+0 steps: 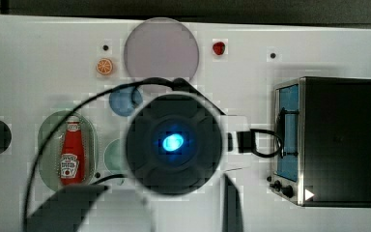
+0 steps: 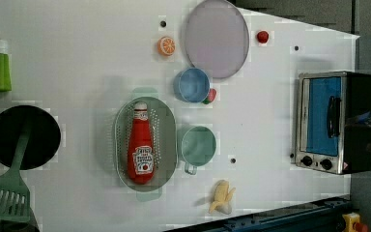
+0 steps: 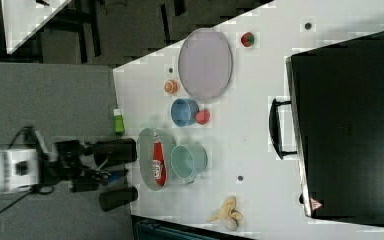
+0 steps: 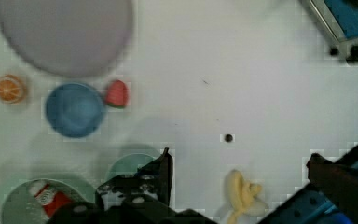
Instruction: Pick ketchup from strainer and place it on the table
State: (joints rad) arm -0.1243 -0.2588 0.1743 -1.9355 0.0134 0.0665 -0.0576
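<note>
Lying flat in pale green, perforated oval strainer (image 2: 166, 140) on smooth white table (image 2: 87, 58): glossy red ketchup (image 2: 141, 145). Hovering apart, hand (image 4: 237, 175) spread wide.

Bright even overhead light, table (image 2: 101, 48) near washed out; blocky soft frames, faint shadows

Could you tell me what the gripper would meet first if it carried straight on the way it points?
Probably the bare table between the green cup and the banana, though depth is unclear.
</note>
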